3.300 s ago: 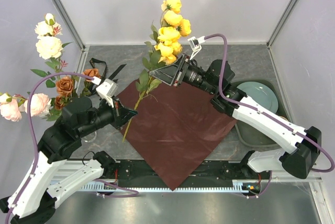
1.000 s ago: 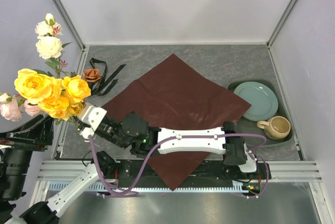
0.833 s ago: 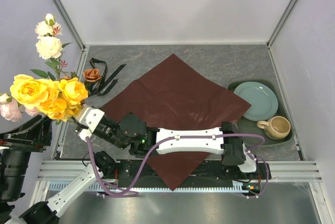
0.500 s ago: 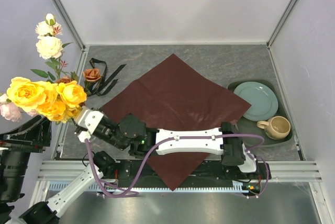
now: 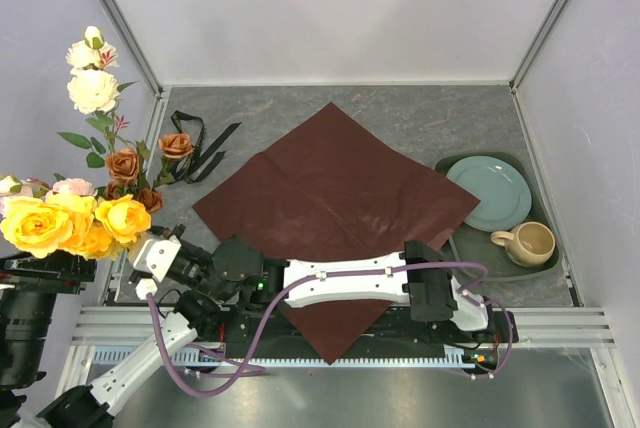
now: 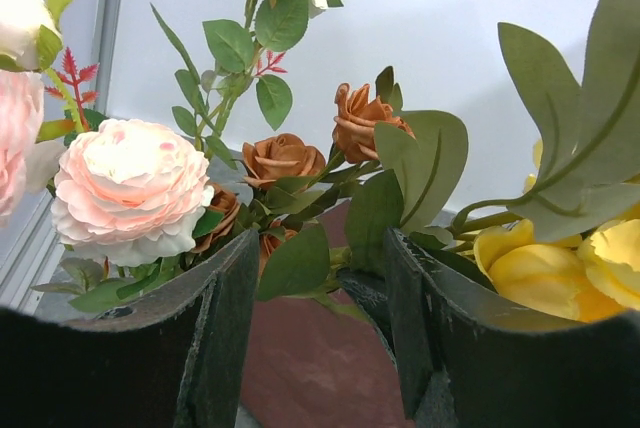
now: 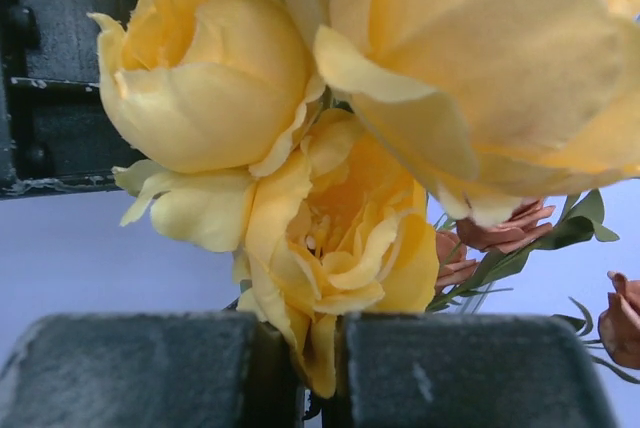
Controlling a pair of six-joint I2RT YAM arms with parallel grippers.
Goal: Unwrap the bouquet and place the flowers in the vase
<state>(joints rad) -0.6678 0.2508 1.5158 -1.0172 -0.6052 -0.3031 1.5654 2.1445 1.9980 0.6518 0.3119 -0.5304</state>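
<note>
Maroon wrapping paper (image 5: pixel 335 198) lies spread flat in the middle of the grey surface (image 5: pixel 420 118), with its corners pointing to 12, 3, 6 and 9 o'clock. Taken from its centre, the black ribbon (image 5: pixel 200 138) lies loose at 10 o'clock, just off the paper's edge. At 9 o'clock, along the surface's edge, we see the other flowers (image 5: pixel 122 164) standing as a bunch — white at the top, rust-orange and pink lower down. The right arm stretches along the near edge toward 8 o'clock. Its right tool (image 7: pixel 318 353) is closed on the yellow flowers (image 5: pixel 62 226), whose petals fill its wrist view. The left tool (image 6: pixel 320 278) stands with its jaws apart — leaves and stems cross the gap, none of them pinched. At 3 o'clock a pale green plate (image 5: pixel 490 191) and a beige mug (image 5: pixel 530 242) sit on a dark tray (image 5: pixel 475 253).
</note>
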